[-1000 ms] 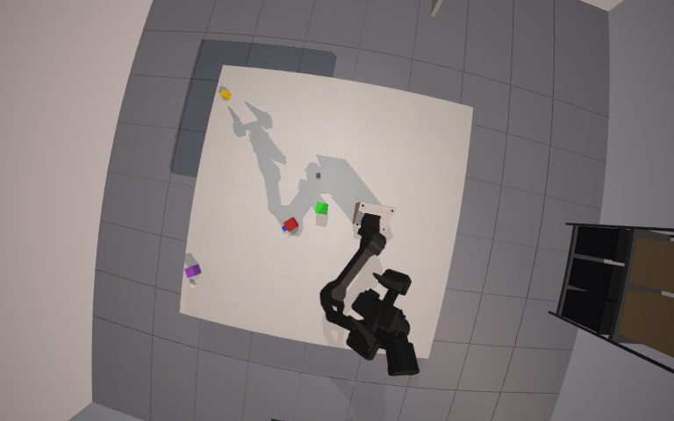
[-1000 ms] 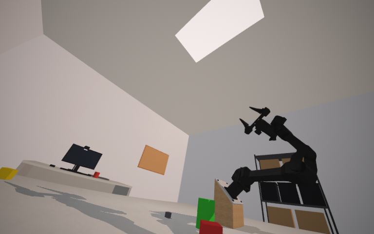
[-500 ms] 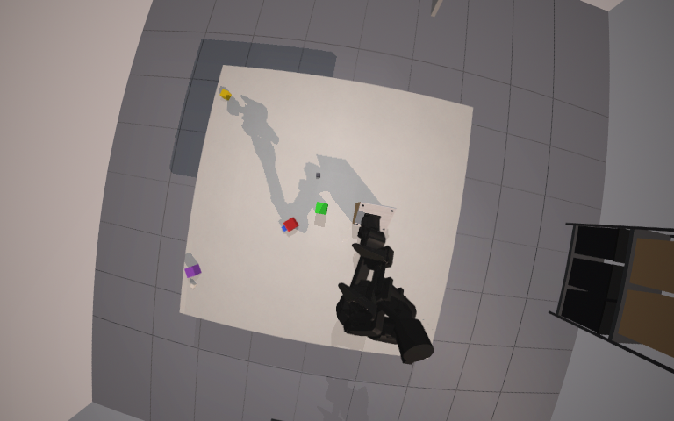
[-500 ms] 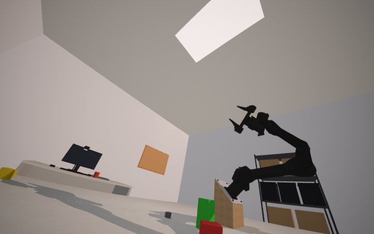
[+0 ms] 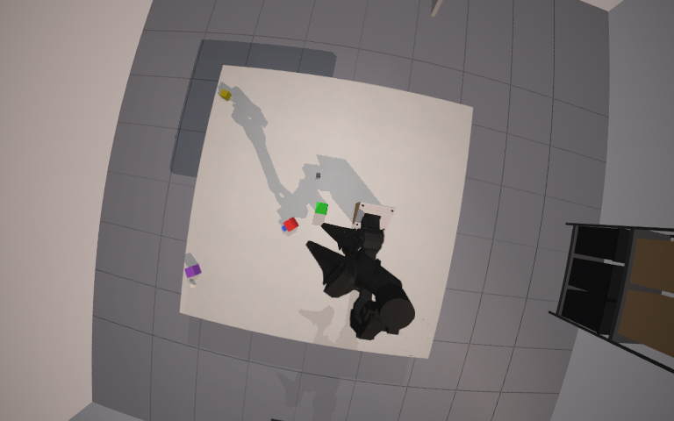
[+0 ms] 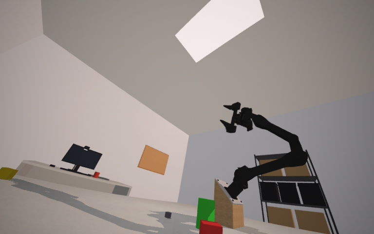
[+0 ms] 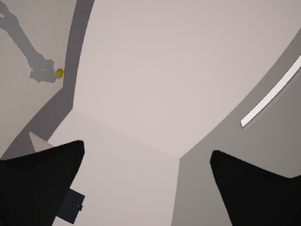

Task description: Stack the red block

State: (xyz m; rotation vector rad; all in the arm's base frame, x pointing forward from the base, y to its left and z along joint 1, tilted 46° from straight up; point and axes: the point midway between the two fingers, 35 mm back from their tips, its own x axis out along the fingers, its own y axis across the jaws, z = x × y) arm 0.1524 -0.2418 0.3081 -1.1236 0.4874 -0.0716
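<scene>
claw (image 6: 227,118) spread wide, holding nothing, high above desk (image 5: 397,148) | red block (image 5: 290,224) near green tower (image 5: 321,208), mid-desk, apart

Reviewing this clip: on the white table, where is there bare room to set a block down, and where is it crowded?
Bare stretches: the far right part of the table, and the left strip between the yellow block and the purple block. Crowded: the middle, where the red block, green tower and arm base cluster. The open gripper is high above, holding nothing.
</scene>
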